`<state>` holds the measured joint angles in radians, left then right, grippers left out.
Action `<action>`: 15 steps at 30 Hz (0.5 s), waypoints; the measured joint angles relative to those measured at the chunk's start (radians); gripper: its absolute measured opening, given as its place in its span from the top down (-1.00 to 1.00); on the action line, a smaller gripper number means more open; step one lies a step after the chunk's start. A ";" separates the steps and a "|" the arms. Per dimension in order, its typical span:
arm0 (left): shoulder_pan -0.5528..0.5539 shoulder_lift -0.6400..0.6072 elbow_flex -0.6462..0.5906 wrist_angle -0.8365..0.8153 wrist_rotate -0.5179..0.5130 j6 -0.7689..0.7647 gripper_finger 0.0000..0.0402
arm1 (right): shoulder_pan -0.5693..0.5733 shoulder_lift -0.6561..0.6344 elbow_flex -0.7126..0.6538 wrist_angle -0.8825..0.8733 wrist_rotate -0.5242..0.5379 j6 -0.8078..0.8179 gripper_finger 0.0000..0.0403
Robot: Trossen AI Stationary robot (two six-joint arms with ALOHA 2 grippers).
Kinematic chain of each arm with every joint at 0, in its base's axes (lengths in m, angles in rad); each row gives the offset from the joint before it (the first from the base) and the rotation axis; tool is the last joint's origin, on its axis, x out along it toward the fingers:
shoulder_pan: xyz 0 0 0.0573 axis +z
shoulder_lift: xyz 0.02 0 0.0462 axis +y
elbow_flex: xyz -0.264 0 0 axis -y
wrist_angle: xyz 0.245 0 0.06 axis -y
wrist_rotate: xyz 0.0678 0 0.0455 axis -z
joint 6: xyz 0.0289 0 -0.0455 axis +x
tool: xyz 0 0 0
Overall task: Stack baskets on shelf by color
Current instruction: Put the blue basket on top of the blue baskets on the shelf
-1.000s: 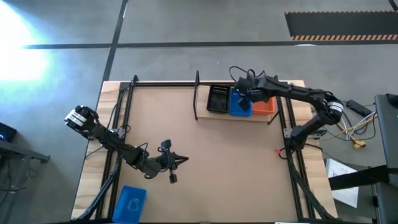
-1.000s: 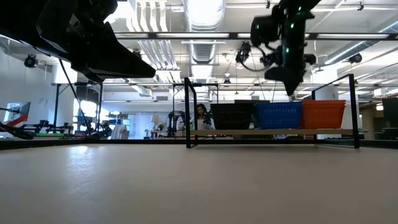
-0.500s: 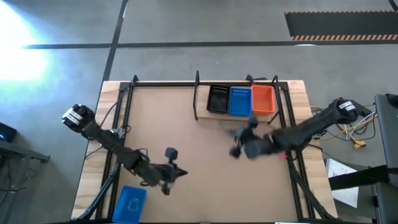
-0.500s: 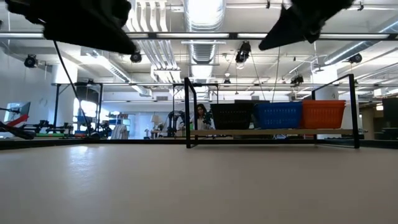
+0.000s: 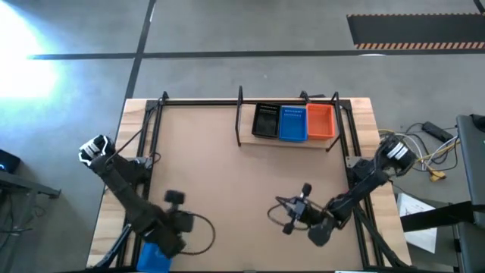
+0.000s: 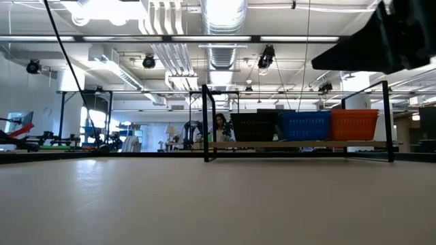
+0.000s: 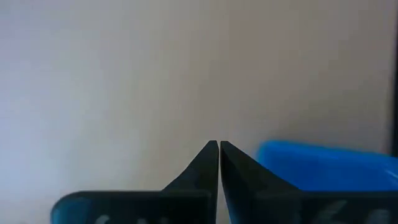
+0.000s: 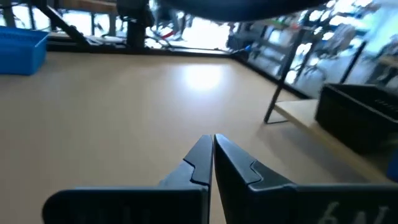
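Observation:
The shelf (image 5: pixel 292 142) stands at the table's far edge. On its board a black basket (image 5: pixel 265 120), a blue basket (image 5: pixel 293 123) and an orange basket (image 5: pixel 321 121) sit side by side; the low view shows them in the same row (image 6: pixel 304 125). Another blue basket (image 5: pixel 155 258) rests on the table's near left corner, partly hidden under my left arm. My left gripper (image 7: pixel 219 144) is shut and hangs over the table right beside that basket (image 7: pixel 323 165). My right gripper (image 8: pixel 212 138) is shut and empty over the near middle of the table (image 5: pixel 284 216).
Black arm frames run along the table's left (image 5: pixel 148 144) and right (image 5: pixel 352 152) sides. The brown table top (image 5: pixel 227 174) between the shelf and the grippers is bare. Cables and papers lie off the table's right edge (image 5: pixel 424 159).
My right gripper has left the blue basket on the shelf and swung back across the table toward the near edge. My left gripper has moved toward the near left corner, ending beside the loose blue basket. The baskets on the shelf have stayed put.

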<state>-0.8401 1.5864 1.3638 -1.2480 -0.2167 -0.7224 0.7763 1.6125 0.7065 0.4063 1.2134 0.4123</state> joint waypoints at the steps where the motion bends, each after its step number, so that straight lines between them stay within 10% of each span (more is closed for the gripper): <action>1: -0.021 -0.004 -0.007 -0.011 0.042 -0.074 1.00 | 0.015 0.025 0.010 0.001 0.032 0.006 0.96; 9: -0.151 -0.014 -0.098 -0.007 0.183 -0.252 0.94 | 0.069 0.106 0.066 -0.004 0.158 -0.027 0.96; 15: -0.166 -0.014 -0.158 0.025 0.186 -0.267 0.50 | 0.068 0.091 0.066 -0.004 0.158 -0.020 0.96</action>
<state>-1.0057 1.5723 1.2054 -1.2228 -0.0303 -0.9898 0.8444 1.7035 0.7727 0.4023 1.3718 0.3921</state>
